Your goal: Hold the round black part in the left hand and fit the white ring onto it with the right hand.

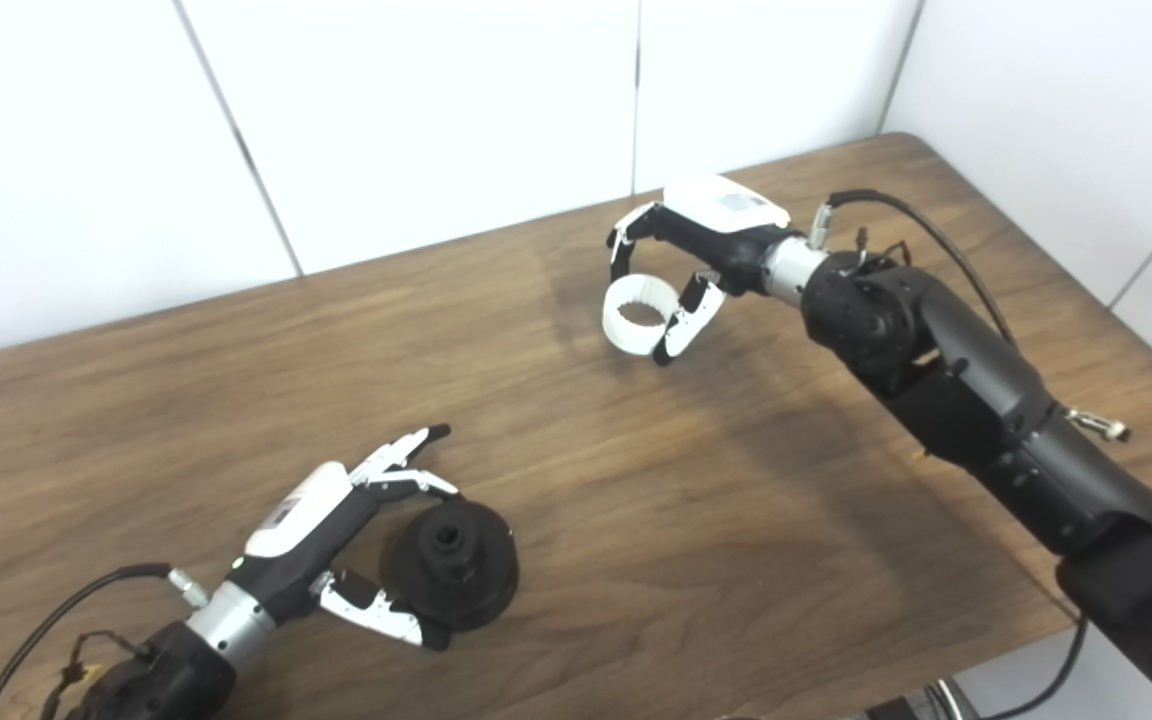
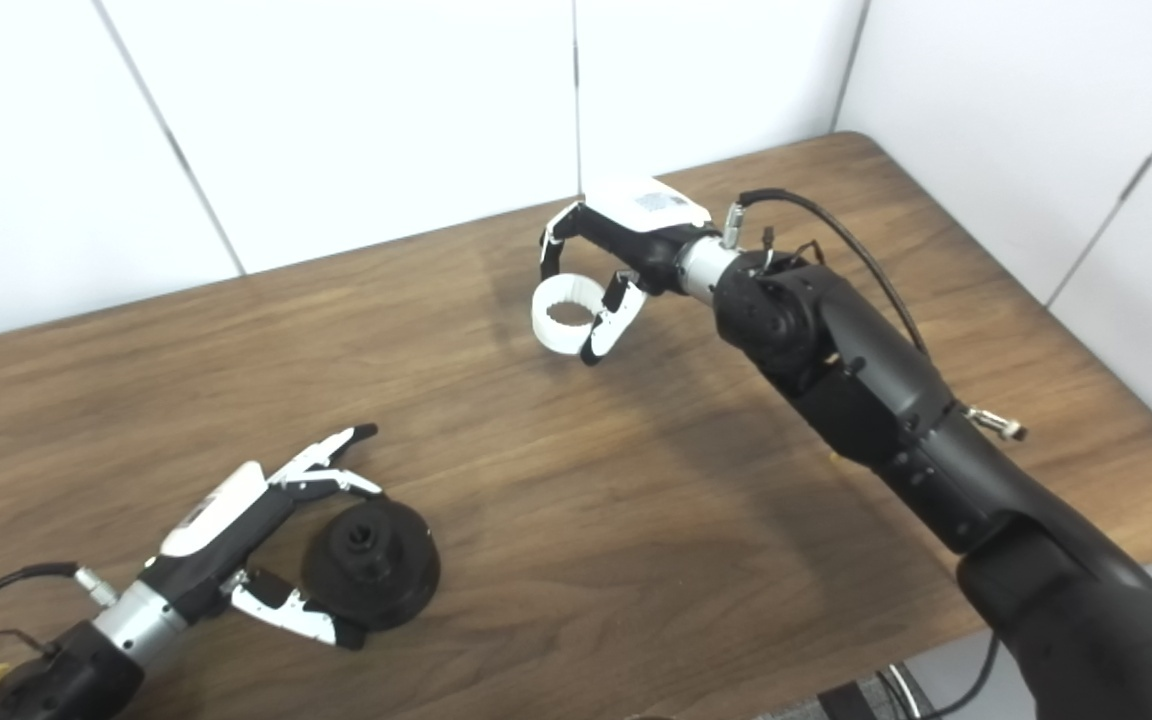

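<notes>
The round black part [image 1: 456, 565] lies flat on the wooden table [image 1: 636, 520] at the front left, its hub facing up. My left hand [image 1: 336, 530] is open around it, with its fingers [image 1: 406, 465] stretched past the far side. Its thumb [image 1: 386, 615] lies at the near rim. The white ring [image 1: 636, 315] is near the back middle of the table, caught between the curled fingers and the thumb [image 1: 684, 318] of my right hand [image 1: 696, 255]. The ring hangs above the table.
White wall panels [image 1: 436, 120] stand right behind the table's far edge. The table's right edge and rounded corner [image 1: 921, 145] are close to my right arm [image 1: 986, 400]. Cables run along both forearms.
</notes>
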`<move>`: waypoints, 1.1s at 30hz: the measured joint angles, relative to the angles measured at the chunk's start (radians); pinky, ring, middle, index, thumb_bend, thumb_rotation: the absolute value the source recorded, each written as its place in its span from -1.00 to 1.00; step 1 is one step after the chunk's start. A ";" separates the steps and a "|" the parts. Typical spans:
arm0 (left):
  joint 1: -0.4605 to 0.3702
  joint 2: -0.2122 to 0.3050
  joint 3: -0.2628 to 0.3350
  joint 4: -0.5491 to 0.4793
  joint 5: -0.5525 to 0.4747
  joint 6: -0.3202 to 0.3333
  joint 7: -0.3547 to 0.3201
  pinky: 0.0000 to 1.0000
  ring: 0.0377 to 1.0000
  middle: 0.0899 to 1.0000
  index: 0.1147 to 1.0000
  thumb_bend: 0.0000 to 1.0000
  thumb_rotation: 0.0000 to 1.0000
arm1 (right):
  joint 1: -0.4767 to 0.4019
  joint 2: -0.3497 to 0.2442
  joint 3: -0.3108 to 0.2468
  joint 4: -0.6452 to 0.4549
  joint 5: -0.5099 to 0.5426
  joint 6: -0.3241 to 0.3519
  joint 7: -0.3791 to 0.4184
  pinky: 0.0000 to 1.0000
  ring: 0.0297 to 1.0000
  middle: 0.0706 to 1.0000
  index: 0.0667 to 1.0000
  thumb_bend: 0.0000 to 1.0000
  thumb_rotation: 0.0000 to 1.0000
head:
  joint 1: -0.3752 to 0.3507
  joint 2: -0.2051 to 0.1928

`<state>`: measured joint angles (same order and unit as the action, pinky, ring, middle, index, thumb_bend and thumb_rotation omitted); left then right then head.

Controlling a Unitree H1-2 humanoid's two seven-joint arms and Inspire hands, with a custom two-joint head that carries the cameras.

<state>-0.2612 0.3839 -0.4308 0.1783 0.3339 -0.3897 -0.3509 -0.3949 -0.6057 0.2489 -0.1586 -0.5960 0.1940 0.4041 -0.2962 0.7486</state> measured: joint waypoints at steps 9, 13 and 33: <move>0.000 -0.028 -0.004 0.003 0.011 0.022 -0.001 1.00 1.00 1.00 -0.16 0.05 -0.86 | 0.016 0.000 0.001 -0.088 0.023 -0.011 0.052 0.52 0.65 0.56 -0.12 0.05 -0.73 | 0.083 0.025; -0.001 -0.040 -0.004 0.006 0.015 0.027 -0.001 0.96 1.00 1.00 -0.16 0.05 -0.86 | 0.021 0.000 0.002 -0.128 0.036 -0.015 0.085 0.48 0.66 0.57 -0.12 0.05 -0.73 | 0.123 0.035; -0.021 -0.075 -0.007 0.004 0.070 0.060 0.009 0.91 1.00 1.00 -0.16 0.04 -0.86 | 0.068 0.021 0.015 -0.248 0.088 -0.051 0.151 0.54 0.66 0.57 -0.12 0.04 -0.71 | 0.247 0.071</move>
<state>-0.2823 0.3093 -0.4374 0.1824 0.4037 -0.3300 -0.3423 -0.3265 -0.5844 0.2638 -0.4066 -0.5081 0.1435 0.5552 -0.0492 0.8191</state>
